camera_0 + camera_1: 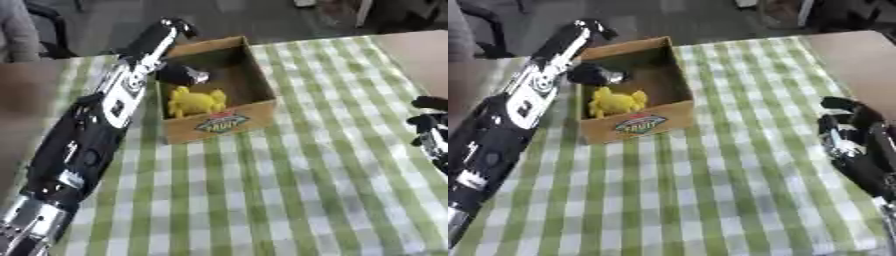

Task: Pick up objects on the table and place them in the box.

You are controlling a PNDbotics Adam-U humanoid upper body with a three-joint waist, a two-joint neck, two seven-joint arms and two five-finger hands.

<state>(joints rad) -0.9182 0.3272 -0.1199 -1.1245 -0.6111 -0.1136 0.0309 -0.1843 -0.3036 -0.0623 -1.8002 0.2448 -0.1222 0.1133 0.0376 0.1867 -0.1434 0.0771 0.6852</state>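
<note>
Left robot hand (pixel 179 75) beside yellow toy (pixel 196 101) in box (pixel 262 80)

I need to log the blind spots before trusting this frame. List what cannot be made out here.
- Left hand: blurred in both views; fingers cannot be judged.
- Right hand: cut off by the right edge in the left eye view, blurred in the right eye view.
- Inside of the box: the left arm partly covers it; the covered part is unclear.
- Yellow toy: shape too blurred to identify.
- Label on the box front: unreadable.
</note>
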